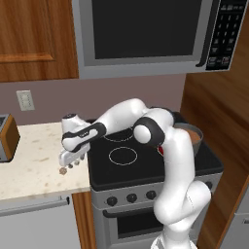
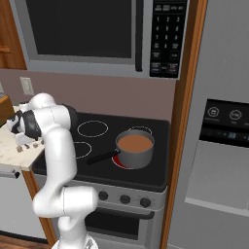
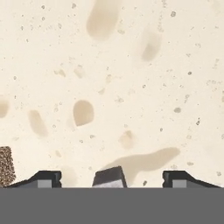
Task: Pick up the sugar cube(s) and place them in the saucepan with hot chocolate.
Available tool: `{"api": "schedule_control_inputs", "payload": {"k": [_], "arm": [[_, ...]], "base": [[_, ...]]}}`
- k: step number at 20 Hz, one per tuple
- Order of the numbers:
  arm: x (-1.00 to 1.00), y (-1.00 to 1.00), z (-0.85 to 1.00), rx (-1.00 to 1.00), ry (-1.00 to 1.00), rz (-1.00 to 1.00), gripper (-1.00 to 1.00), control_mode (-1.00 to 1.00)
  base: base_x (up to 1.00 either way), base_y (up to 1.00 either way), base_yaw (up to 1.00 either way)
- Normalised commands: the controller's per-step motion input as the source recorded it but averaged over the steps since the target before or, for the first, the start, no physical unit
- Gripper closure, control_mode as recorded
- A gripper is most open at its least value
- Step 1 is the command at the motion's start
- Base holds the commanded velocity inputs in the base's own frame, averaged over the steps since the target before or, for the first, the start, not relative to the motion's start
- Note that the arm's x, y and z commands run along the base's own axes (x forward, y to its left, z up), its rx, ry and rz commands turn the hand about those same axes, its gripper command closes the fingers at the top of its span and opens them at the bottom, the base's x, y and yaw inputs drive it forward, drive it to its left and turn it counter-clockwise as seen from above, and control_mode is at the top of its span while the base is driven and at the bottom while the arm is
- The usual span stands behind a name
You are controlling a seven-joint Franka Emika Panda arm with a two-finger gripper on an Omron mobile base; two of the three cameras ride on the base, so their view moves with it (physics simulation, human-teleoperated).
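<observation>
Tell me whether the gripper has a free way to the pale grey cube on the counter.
Probably yes. The gripper is open just above the counter, and the pale grey cube sits between its fingers with nothing in the way. A brown cube lies off to one side.

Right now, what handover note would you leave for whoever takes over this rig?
End effector: open, low over the beige countertop left of the stove, holding nothing.
Sugar cubes: a pale grey cube sits between the fingertips; a brownish speckled cube lies just beside them.
Saucepan: on the stove's right front burner, full of brown liquid, handle pointing left.
Done: approach only; no cube seen in the pan.
Left: close on the grey cube, carry it to the saucepan, then fetch the rest.
</observation>
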Motion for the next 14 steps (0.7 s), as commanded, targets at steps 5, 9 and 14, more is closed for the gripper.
{"api": "schedule_control_inputs", "payload": {"k": [5, 9, 14], "arm": [[-0.02, 0.00, -0.03, 0.00, 0.02, 0.00, 1.00, -1.00], [-0.08, 0.00, 0.00, 0.00, 0.00, 0.00, 1.00, -1.00], [-0.04, 0.00, 0.00, 0.00, 0.00, 0.00, 1.00, -1.00]], "base": [[0.00, 0.00, 0.00], [0.00, 0.00, 0.00], [0.00, 0.00, 0.00]]}}
